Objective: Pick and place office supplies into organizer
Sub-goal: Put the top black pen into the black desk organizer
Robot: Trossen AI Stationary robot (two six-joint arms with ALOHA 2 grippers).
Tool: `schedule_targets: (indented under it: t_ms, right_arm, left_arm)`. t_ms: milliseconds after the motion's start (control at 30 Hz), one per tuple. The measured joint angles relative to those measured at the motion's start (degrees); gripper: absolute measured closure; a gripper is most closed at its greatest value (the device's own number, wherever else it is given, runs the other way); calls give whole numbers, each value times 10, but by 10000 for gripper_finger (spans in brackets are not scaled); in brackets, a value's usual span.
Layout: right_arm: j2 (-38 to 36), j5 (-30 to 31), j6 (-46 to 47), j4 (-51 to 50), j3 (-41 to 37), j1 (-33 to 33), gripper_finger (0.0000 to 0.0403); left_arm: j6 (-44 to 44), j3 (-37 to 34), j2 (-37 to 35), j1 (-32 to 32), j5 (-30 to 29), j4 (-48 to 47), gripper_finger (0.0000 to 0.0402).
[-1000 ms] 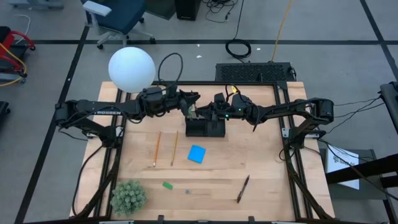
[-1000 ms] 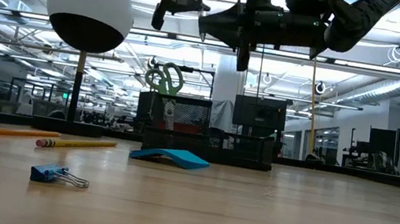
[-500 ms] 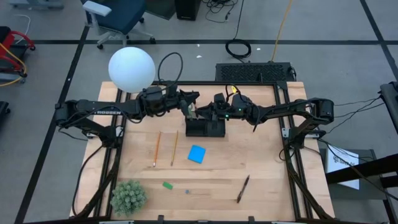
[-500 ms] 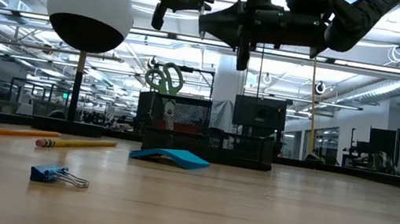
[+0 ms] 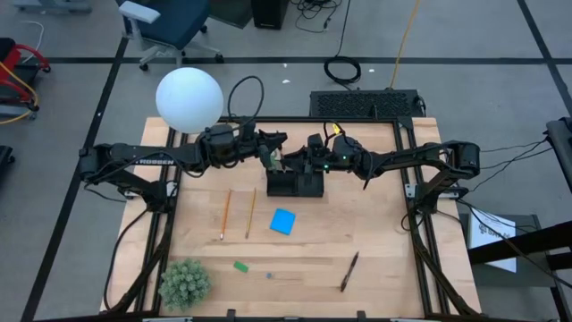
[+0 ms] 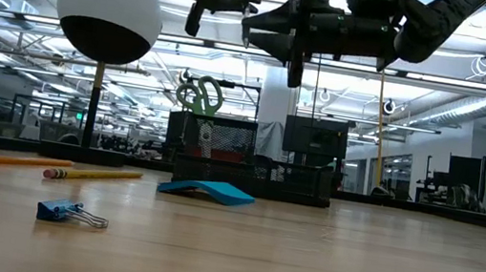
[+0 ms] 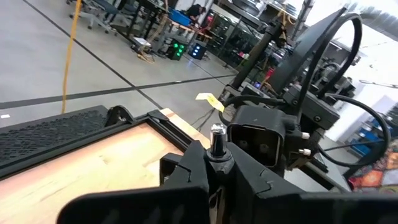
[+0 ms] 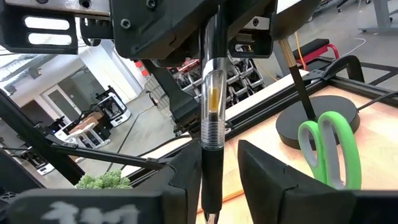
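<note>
A: Can't see inside the organizer (image 5: 295, 185) from above. Covered partly by both grippers.

B: Same from the low view. Only the mesh wall of the organizer there.

A: Lower blades of the scissors (image 6: 200, 97) hidden inside it. Only the green handles poking out.

B: Tip of the pen (image 8: 211, 124) cut off at the edge in the right wrist view.

A: Tiny blue piece (image 5: 268, 275) too small to make out from above.

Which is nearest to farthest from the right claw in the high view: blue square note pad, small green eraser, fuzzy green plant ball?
From the right claw above the black organizer:
1. Blue square note pad, mid-table, just below the organizer.
2. Small green eraser, lower left.
3. Fuzzy green plant ball, bottom-left corner.
</note>
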Motion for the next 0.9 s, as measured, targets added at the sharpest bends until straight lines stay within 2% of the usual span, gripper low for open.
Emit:
schedule_targets:
  t_ms: [367,533,733,900]
  right_arm:
    - [0,-4,28,-5,0,-9,229]
    - [0,-60,66,-5,0,-35,207]
    - [-4,-145,99,-5,0,-58,203]
    - [-23,-169,100,1,0,-60,208]
  left_arm:
    - [0,0,-1,0,11,0,390]
    - [0,0,-11,7,27,-21,390]
    - [19,0,-26,7,38,-65,390]
    - [64,1,-32,7,23,-77,390]
